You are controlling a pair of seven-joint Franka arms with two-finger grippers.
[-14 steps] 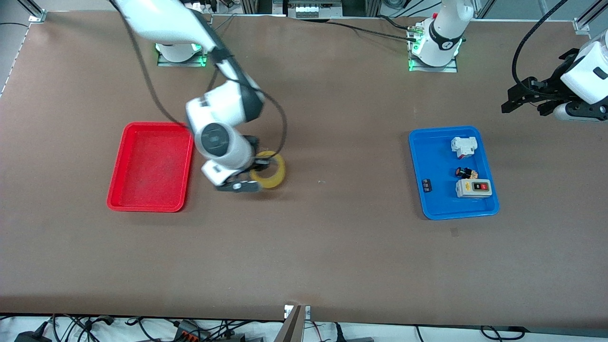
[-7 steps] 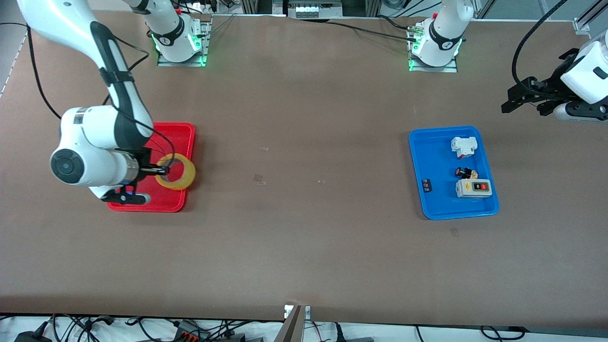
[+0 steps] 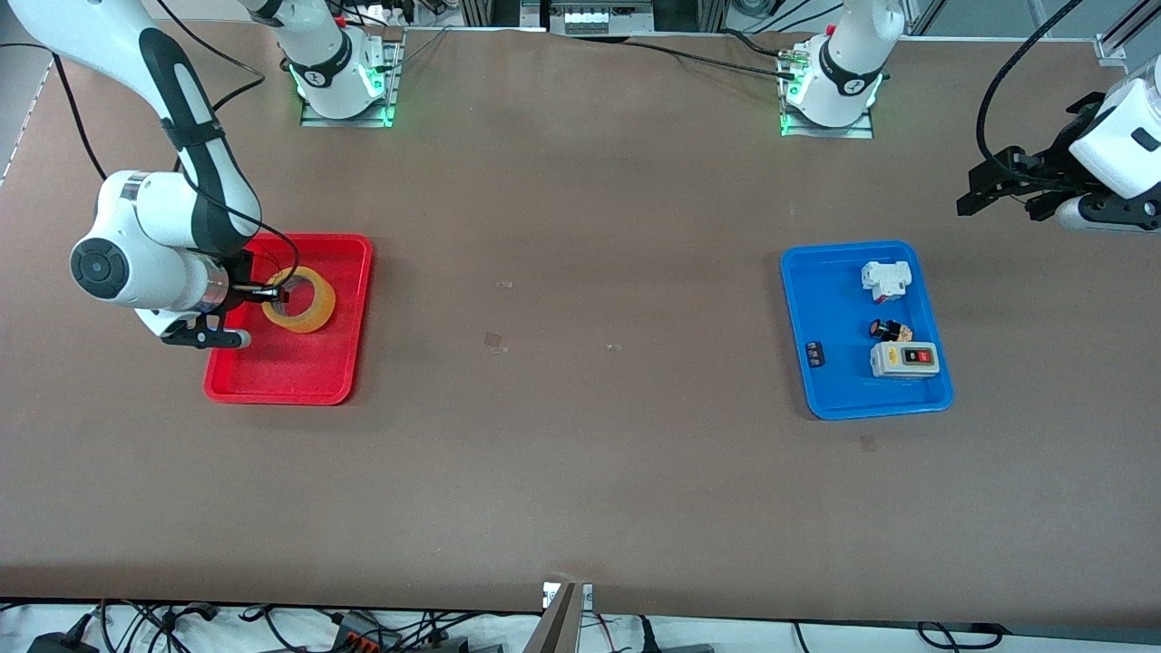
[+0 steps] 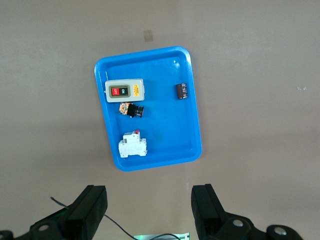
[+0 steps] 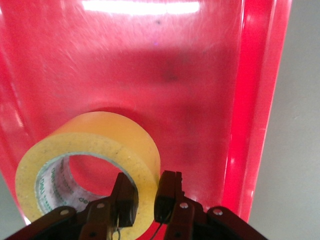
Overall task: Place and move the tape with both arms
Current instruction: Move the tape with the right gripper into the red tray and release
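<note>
Right gripper (image 3: 272, 294) is clamped on the tape (image 3: 299, 298), one finger inside the hollow core and the other on the outer face, pinching the ring wall; I confirm this in the right wrist view, where the two fingertips (image 5: 170, 192) close on the yellow wall of the tape (image 5: 90, 150).

Change over the last second: I had the roll at mid-table, beside the red tray; half a second ago it hung over the tray's edge toward the left arm's end; now it sits over the tray's interior, in the half farther from the front camera. I judge the transfer leg complete and the placing step in hand.

Position of the tape relative to the hand: it projects from the fingertips toward the left arm's end of the table, ring axis tilted, over the red tray (image 3: 299, 381). The red floor (image 5: 165, 75) shows close under the roll in the wrist view, but I cannot tell whether the roll touches it.

Outward: the left gripper (image 3: 984, 192) waits over bare table at the left arm's end, its jaws standing apart (image 4: 150, 210) and holding nothing. Near it lies the blue tray (image 3: 803, 290), carrying the white switch box (image 3: 904, 359) among other small parts.
</note>
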